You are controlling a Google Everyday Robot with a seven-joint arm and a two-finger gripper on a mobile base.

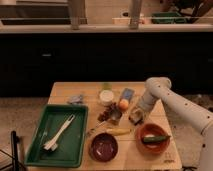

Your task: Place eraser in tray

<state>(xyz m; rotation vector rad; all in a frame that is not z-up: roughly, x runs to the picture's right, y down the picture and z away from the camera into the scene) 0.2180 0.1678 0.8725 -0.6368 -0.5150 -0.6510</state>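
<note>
Well, the white arm reaches in from the right, and its gripper is down at the eraser, right of the table's middle. Whether it has a grip on that block, I cannot tell. The eraser sits just beyond the terracotta bowl, which holds something green, and near an orange fruit. The green tray lies well apart at the near left, with white utensils in it. A maroon bowl stands between tray and terracotta bowl.
</note>
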